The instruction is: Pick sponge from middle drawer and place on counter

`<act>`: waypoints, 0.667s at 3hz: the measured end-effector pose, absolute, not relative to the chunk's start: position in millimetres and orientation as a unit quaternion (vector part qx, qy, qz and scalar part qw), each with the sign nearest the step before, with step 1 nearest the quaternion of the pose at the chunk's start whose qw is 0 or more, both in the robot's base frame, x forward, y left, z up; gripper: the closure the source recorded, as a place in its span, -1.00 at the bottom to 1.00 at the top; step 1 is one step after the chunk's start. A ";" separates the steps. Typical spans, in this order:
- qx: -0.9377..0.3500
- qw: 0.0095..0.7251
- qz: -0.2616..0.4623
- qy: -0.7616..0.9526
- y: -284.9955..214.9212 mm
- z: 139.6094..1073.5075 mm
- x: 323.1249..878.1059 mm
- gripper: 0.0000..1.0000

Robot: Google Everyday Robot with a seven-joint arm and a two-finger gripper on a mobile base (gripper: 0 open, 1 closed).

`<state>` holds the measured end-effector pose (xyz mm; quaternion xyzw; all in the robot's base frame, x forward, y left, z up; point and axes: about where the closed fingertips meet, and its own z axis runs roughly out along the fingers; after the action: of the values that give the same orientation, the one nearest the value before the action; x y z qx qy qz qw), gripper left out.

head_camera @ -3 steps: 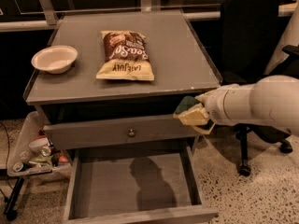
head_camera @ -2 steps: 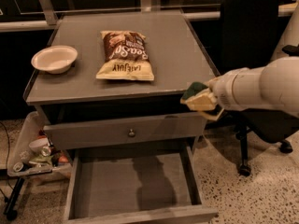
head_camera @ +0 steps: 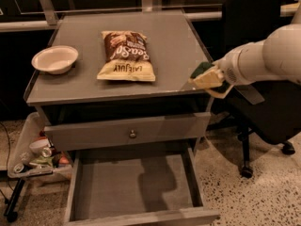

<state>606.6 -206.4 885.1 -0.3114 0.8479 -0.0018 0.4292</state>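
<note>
Grips the sponge (head_camera: 205, 76), green side uppermost, in the hand (head_camera: 215, 78), closed tight on it, at the right front corner of the bench (head_camera: 174, 39), just beside its rim. Below, middle drawer (head_camera: 127, 189) pulled out. Farther left on the bench: chip bag (head_camera: 126, 55), white bowl (head_camera: 55, 59).

counter (head_camera: 178, 41): chip bag (head_camera: 126, 55), bowl (head_camera: 55, 59); gripper (head_camera: 212, 82), sponge (head_camera: 203, 72) beside

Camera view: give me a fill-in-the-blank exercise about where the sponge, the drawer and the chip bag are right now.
The tool holds the sponge at the counter's ____ edge.
The middle drawer below is ____, not shut.
The chip bag lies on the counter beside a white ____.
Missing words: right; open; bowl.
</note>
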 end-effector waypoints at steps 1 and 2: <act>-0.314 0.425 -0.004 0.849 -207.6 890.7 634.9 1.00; -0.316 0.421 0.000 0.850 -203.0 891.7 660.6 1.00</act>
<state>660.6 -203.0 891.7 -0.3163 0.8501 0.0002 0.4211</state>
